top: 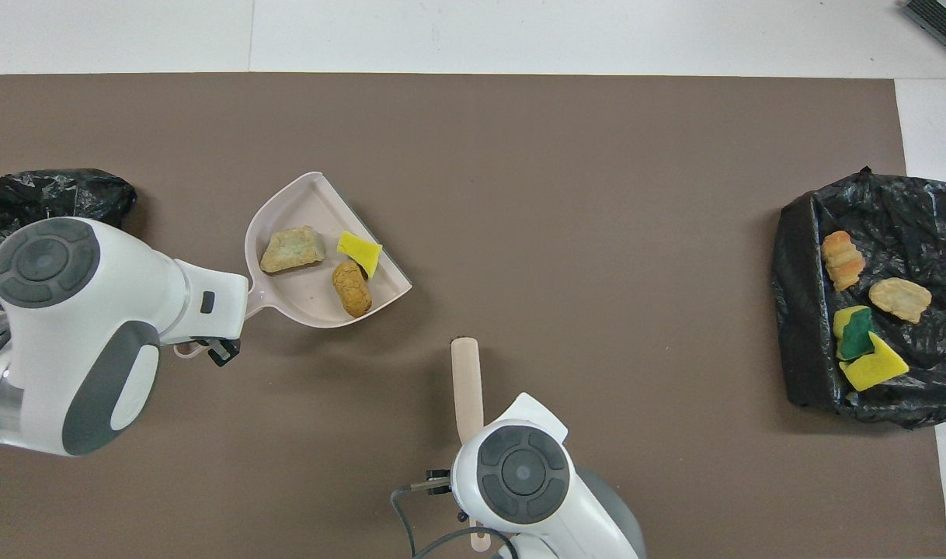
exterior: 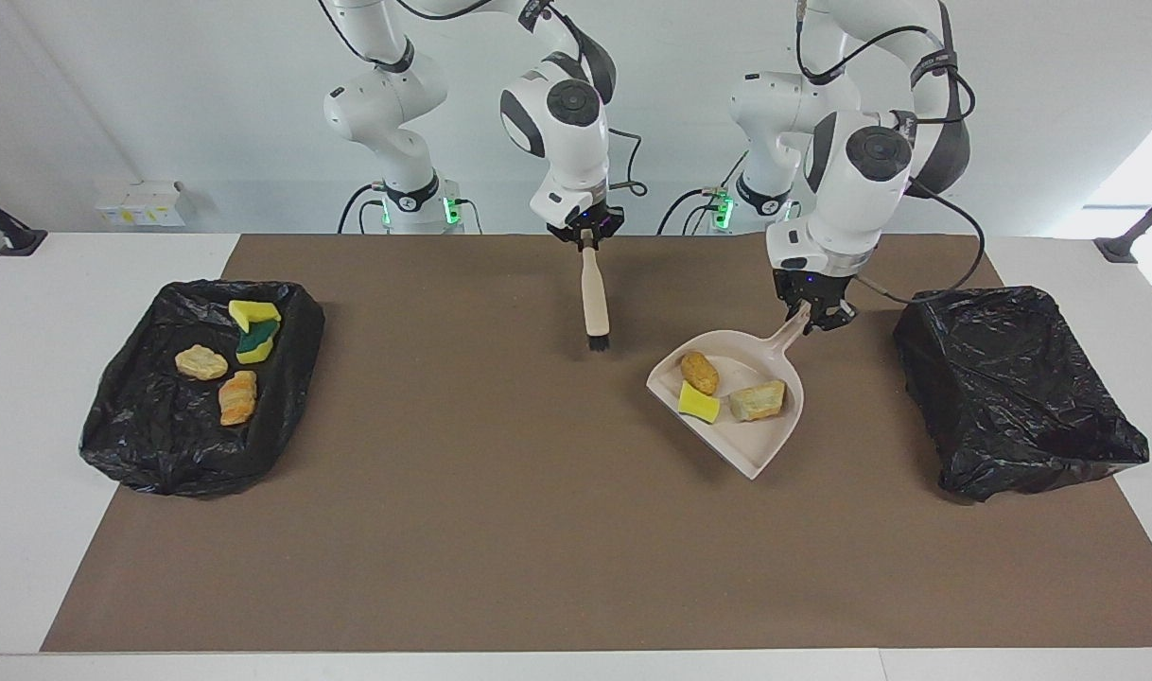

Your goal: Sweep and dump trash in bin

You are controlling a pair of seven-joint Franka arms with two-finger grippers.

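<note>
Two grippers are recorded, each clamped on a tool. Nearest the robots, the right gripper [exterior: 586, 235] is closed on the handle of the beige brush [exterior: 594, 296], which is held roughly level with its dark bristles clear of the brown mat [exterior: 500, 511]. The left gripper [exterior: 815, 312] is closed on the handle of the beige dustpan [exterior: 760, 454]; the pan is held raised over the mat, toward the left arm's end of the table, its open lip tilted away from the robots.

Trash, item one: three pieces are carried in the dustpan, namely a brown bread lump [exterior: 700, 372], a yellow sponge piece [exterior: 699, 403] and a tan bread slab [exterior: 759, 400].

Trash, item two: four pieces are lodged in the black-lined bin [exterior: 141, 445] at the right arm's end, namely a yellow sponge [exterior: 253, 311], a green-and-yellow sponge [exterior: 256, 342], a pale bread lump [exterior: 200, 362] and an orange pastry piece [exterior: 238, 397].

One further black-lined bin [exterior: 1011, 397] is placed at the left arm's end, just beside the raised dustpan. No trash is seen in it.
</note>
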